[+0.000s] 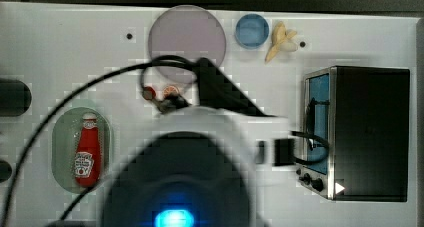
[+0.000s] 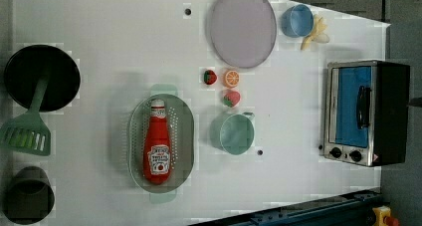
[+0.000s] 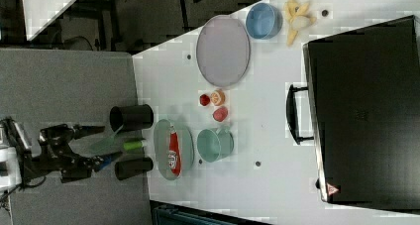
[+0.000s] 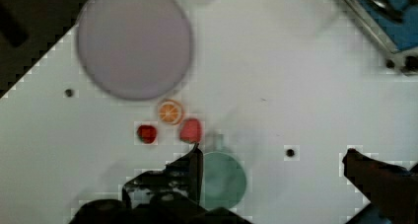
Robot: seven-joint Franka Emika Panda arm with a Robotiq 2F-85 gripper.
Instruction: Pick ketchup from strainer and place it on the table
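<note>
The ketchup [image 2: 158, 144], a red bottle with a white cap, lies flat in the pale green strainer [image 2: 134, 146] on the white table [image 2: 99, 47]. In the top view, ketchup [image 1: 87, 152] and strainer [image 1: 62, 152] sit at the top view's left, beside my arm [image 1: 200, 152]. My gripper [image 3: 101, 144] stands open, holding nothing. In the right view it is well to the left of the ketchup [image 3: 173, 153] and apart from the strainer [image 3: 161, 136]. In the wrist view the gripper [image 4: 273, 155] hangs wide open over the table, with a teal bowl [image 4: 222, 179] under one finger.
A teal bowl [image 2: 236, 133], two strawberries [image 2: 210, 76], an orange slice [image 2: 231, 78] and a lilac plate [image 2: 242, 27] lie beside the strainer. A toaster oven [image 2: 366, 111], a blue cup [image 2: 297, 20] and a banana [image 2: 314, 33] stand farther off. Black holder [image 2: 42, 76], spatula [image 2: 25, 134], dark cup [image 2: 29, 196].
</note>
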